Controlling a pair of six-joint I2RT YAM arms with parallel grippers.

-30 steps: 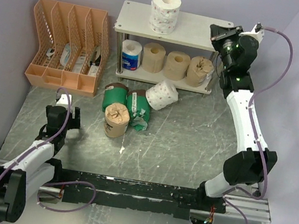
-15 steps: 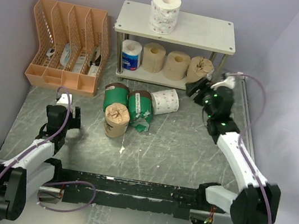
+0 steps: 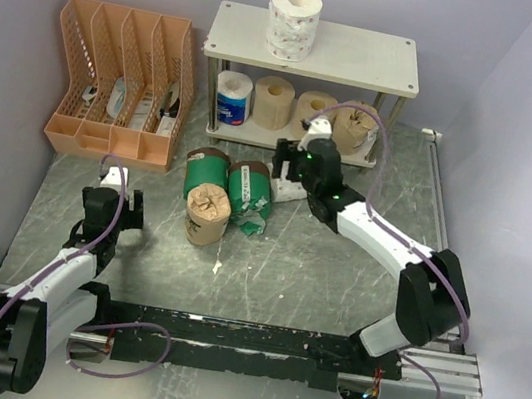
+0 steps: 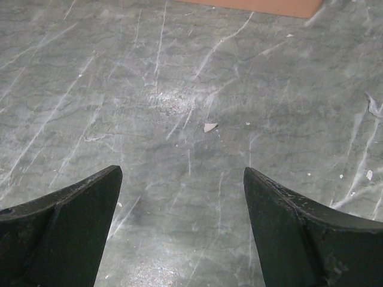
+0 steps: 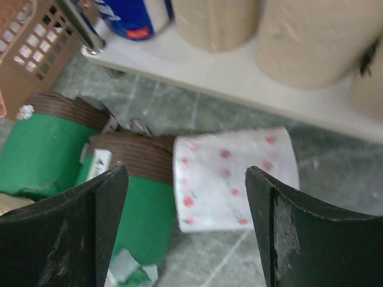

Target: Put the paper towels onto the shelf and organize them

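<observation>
The shelf (image 3: 359, 60) stands at the back with one white patterned roll (image 3: 293, 22) on its top board. Its lower board (image 5: 239, 84) carries a blue-and-white roll (image 3: 232, 98), two tan rolls (image 3: 272, 101) and a brown-wrapped roll (image 3: 356, 128). On the table lie two green rolls (image 3: 206, 168) (image 3: 247, 189), a brown-paper roll (image 3: 207, 213) and a white roll with red dots (image 5: 236, 176). My right gripper (image 5: 185, 173) is open, well above the table, with the dotted roll just ahead of its fingertips. My left gripper (image 4: 182, 179) is open over bare table.
An orange slotted organizer (image 3: 122, 86) stands at the back left, beside the shelf. A silver shelf post (image 5: 84, 27) rises near the blue roll. Torn green wrapper scraps (image 3: 248, 223) lie by the green rolls. Walls close in on both sides.
My right arm swung from the shelf's upper right corner down and left to the dotted roll on the table, and its jaws opened. The left arm stayed still.
</observation>
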